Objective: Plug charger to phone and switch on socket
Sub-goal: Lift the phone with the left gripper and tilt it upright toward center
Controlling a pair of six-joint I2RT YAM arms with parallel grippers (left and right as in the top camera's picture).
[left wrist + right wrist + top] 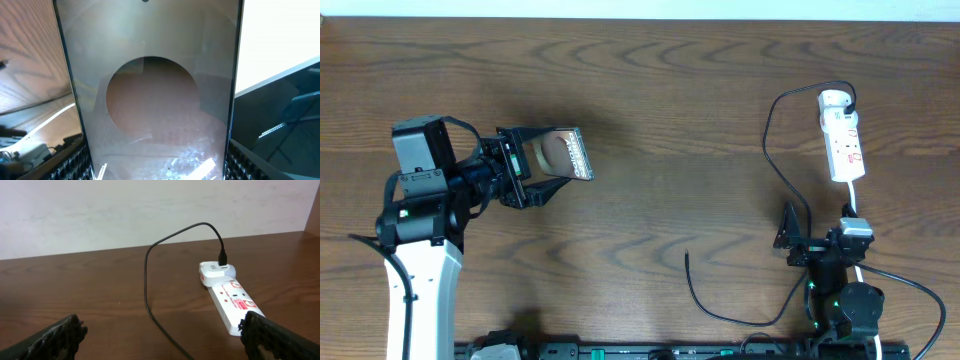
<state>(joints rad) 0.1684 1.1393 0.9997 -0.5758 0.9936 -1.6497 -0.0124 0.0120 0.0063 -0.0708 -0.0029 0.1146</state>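
My left gripper (523, 172) is shut on the phone (560, 153) and holds it tilted above the table's left half. In the left wrist view the phone's shiny silver-grey back (155, 100) fills the space between the fingers (155, 167). The socket (843, 140), a white power strip, lies at the far right. The charger's white adapter (833, 100) sits in its far end. The charger's black cable (770, 140) loops left and down, and its plug tip (687, 255) lies free on the table. My right gripper (796, 238) is open and empty, just below the socket. The right wrist view shows the cable (146, 280), the adapter (216, 272) and the socket (235, 302) ahead of the open fingers (165, 342).
The white cord (855, 205) runs from the socket's near end toward my right arm. The brown wooden table (670, 120) ends at a pale wall at the back (150, 210). A dark rail (670, 352) runs along the front edge.
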